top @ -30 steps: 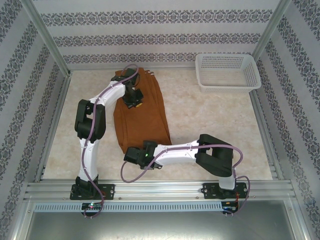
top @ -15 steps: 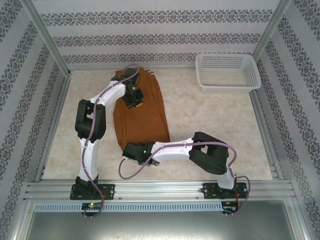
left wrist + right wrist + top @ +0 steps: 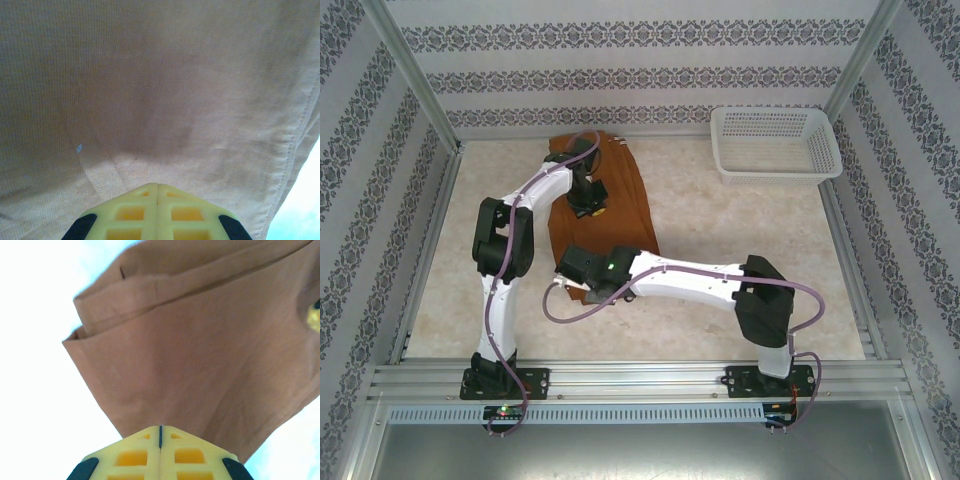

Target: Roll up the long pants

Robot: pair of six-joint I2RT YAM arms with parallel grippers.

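Pinning the long pants (image 3: 625,215) with closed left gripper (image 3: 588,208) toward far end, 12 o'clock; right gripper (image 3: 586,290) also shut at hem, 6 o'clock end, pinch on cloth unclear. Lying folded lengthwise, 11 o'clock of table (image 3: 740,230) centre. No roll visible yet; all rolling ahead.

Left arm (image 3: 535,185) stretched forward, left fingers (image 3: 125,216) pinched together — right arm (image 3: 690,280) reaching leftward, right fingers (image 3: 131,458) likewise.

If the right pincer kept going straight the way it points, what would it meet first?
The pants: the shut right pincer points straight at the folded cloth, its tip at the near edge. It may be touching now; depth is unclear.
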